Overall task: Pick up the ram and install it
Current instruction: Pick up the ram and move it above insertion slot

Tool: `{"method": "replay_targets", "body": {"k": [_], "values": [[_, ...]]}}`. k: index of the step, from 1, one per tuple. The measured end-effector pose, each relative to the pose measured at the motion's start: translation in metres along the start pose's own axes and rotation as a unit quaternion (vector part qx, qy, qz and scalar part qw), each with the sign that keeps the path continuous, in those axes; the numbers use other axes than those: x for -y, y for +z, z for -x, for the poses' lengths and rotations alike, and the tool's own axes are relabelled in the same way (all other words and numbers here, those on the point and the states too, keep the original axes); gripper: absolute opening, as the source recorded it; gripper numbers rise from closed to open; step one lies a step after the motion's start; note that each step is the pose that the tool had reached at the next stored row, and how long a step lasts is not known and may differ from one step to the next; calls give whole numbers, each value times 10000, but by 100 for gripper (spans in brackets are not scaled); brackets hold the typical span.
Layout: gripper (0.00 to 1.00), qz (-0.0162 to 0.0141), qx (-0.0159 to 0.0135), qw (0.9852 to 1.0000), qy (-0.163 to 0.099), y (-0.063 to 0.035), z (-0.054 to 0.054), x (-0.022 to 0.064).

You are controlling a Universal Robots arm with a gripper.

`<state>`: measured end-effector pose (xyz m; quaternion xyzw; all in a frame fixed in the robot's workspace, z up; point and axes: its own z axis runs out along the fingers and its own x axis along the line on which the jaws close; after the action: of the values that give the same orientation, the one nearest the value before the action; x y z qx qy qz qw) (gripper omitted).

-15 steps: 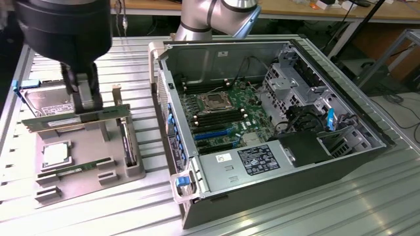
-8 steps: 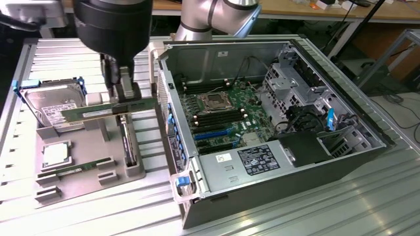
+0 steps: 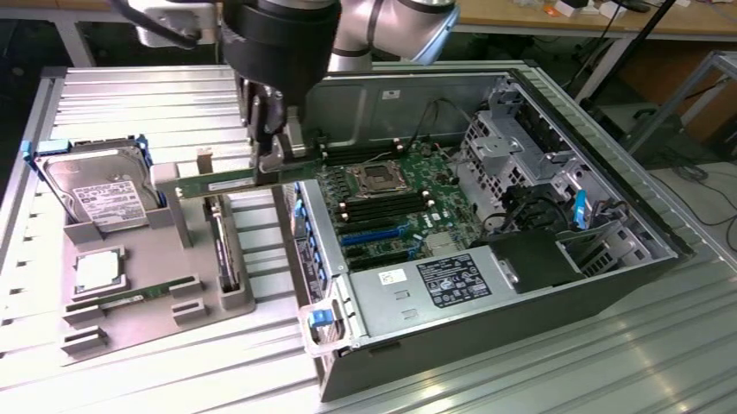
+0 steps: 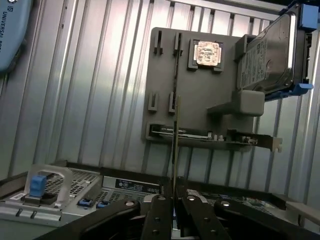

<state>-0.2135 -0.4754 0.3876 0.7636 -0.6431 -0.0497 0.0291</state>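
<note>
My gripper (image 3: 272, 162) is shut on the ram (image 3: 219, 183), a long thin green stick held level in the air. It hangs over the gap between the grey parts tray (image 3: 173, 323) and the open computer case (image 3: 345, 285), near the case's wall on the exterior view's left. In the wrist view the ram (image 4: 175, 145) appears edge-on, sticking out from between the black fingers (image 4: 159, 220) of the gripper (image 4: 174, 200). The motherboard's dark memory slots (image 3: 381, 207) lie inside the case, below and to the exterior view's right of the gripper.
On the tray sit a silver hard drive (image 3: 102, 198), a processor chip (image 3: 98, 270), a second green stick (image 3: 121, 300) and an upright expansion card (image 3: 221, 250). The case holds a power supply (image 3: 455, 280), drive cages (image 3: 519, 155) and cables. Ribbed metal table (image 3: 576, 371) lies all around.
</note>
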Motion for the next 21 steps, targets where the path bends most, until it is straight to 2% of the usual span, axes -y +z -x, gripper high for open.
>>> {"method": "replay_targets", "body": {"k": [2,6,8,13,15,19,20,21], "values": [[14,1,-1,10000,-1,-1,11,129],[14,0,0,10000,-1,0,27,318],[14,1,-1,10000,-2,-1,36,450],[14,1,-1,10000,-3,-2,53,702],[14,1,-1,10000,-5,-2,64,896],[14,0,-1,10000,-7,-2,75,1088],[14,1,-1,10000,-8,-3,78,1153],[14,0,-1,10000,-9,-3,85,1272]]}}
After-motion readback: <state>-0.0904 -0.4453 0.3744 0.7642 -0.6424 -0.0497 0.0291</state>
